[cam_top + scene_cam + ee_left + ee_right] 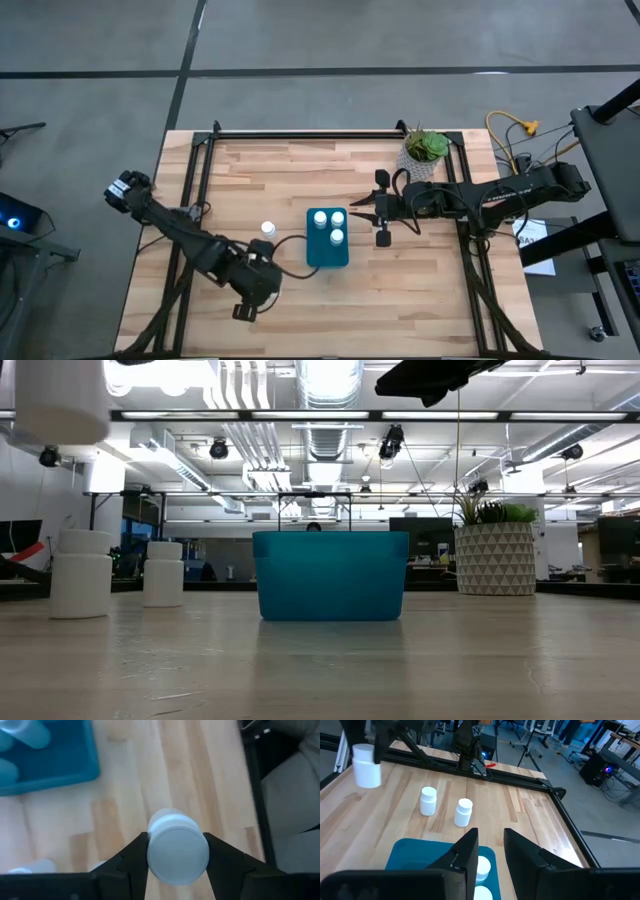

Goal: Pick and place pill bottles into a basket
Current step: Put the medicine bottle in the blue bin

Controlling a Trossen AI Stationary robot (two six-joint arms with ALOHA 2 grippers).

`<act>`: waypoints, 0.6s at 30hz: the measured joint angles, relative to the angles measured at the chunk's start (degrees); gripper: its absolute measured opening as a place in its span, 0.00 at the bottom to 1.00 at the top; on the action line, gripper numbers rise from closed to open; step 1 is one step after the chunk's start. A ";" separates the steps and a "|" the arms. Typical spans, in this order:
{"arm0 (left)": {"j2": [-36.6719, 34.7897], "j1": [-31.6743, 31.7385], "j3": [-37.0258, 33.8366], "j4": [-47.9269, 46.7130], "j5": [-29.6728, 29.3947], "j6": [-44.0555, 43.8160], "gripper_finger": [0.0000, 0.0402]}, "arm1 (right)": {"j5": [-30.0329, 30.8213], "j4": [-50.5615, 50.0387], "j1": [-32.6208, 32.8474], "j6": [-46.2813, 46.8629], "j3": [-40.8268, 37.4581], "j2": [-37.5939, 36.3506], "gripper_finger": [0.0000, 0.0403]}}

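Between the fingers of the left claw [177, 857] a pill bottle [177, 851] is held, clamped across its sides just under the cap and lifted clear of the table [420, 290]. In the high view this claw is placed near the table's front-left part, a little way from the basket [327, 258]. Judged by its look, the bottle is taken to be light, stiff plastic, smooth enough to slip under a loose pinch; a hold across the round body, below the slightly narrower cap, is thought safest. Little risk of breakage is expected, though a tall narrow bottle may be tipped easily when set down.

Each bottle is seen as a small white cylinder with a round white cap. Three bottles [329, 223] are stood upright inside the teal basket, at its far end. Two more [428, 801] are left standing on the table beyond the basket in the right wrist view, close together but apart.

Above the far-right edge of the basket the right claw [490, 851] is hung, its fingers parted by a narrow gap with nothing between them. A potted plant [426, 150] is set near the table's far-right corner.
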 joint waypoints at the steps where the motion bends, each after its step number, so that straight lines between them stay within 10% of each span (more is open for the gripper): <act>1: 0.02 0.51 0.54 -1.07 -0.14 0.58 0.36 | 0.00 0.00 0.00 0.00 0.00 0.00 0.21; 18: 0.04 10.49 5.63 -7.23 -0.13 9.28 0.36 | -0.09 0.02 0.02 0.24 0.00 0.00 0.21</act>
